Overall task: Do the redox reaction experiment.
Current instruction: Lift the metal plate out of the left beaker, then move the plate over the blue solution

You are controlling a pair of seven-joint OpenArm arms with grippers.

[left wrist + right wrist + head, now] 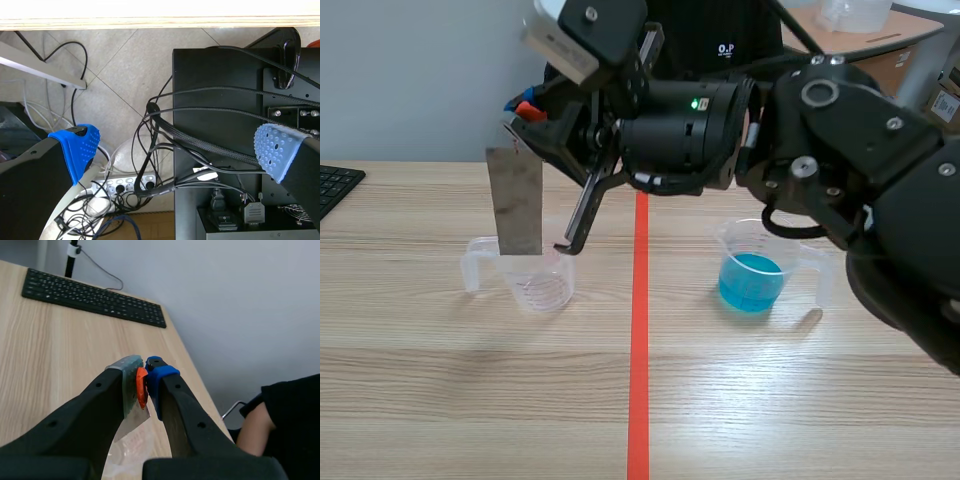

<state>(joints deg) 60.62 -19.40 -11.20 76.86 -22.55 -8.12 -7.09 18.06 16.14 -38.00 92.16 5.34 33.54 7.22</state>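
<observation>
My right gripper (pixel 526 108) reaches across the red line from the right and is shut on an orange piece with a grey metal strip (pixel 517 200) hanging from it. The strip hangs upright, its lower end at the rim of an empty clear beaker (pixel 538 278) left of the line. In the right wrist view the orange piece is pinched between the fingers of the right gripper (pixel 142 379), with the strip beyond it. A second clear beaker (pixel 752 275) holding blue liquid stands right of the line. My left gripper (pixel 175 147) is open over the floor below the table edge, holding nothing.
A black keyboard (pixel 335 185) lies at the table's far left edge, the same keyboard (pixel 95 299) ahead of the right gripper. A person in black (pixel 720 40) sits across the table. Cables and a black cabinet (pixel 225 125) lie under the left gripper.
</observation>
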